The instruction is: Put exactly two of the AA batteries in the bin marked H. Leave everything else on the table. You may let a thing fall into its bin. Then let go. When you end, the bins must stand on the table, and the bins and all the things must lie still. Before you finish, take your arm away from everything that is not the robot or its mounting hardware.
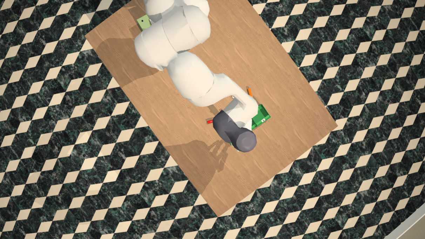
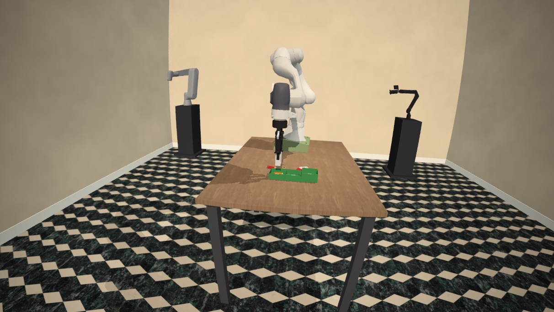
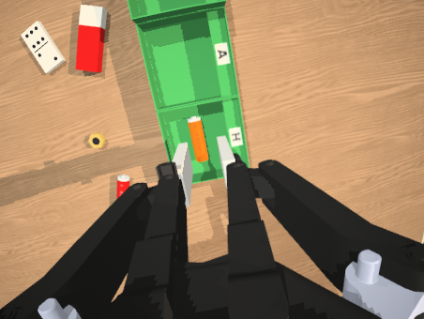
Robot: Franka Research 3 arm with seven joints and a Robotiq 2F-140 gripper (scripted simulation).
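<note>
An orange AA battery (image 3: 198, 141) (image 2: 278, 173) lies in the green bin marked H (image 3: 213, 124) (image 2: 275, 177). My gripper (image 3: 204, 154) (image 2: 278, 165) is partly open, above bin H. Its pale fingertips stand on both sides of the battery in the wrist view, with gaps, and hold nothing. A red AA battery (image 3: 123, 184) (image 1: 209, 121) (image 2: 270, 167) lies on the table beside bin H, partly hidden by a finger linkage in the wrist view. An orange cylinder (image 1: 249, 92), seemingly another battery, lies on the table on the robot side of the far bin.
Bin A (image 3: 171, 61) adjoins bin H, and a taller green bin (image 3: 178, 7) (image 1: 260, 116) (image 2: 310, 176) stands beyond it. On the bins' robot side lie a brass hex nut (image 3: 97, 141), a red and white block (image 3: 90, 47) and a white domino (image 3: 42, 47).
</note>
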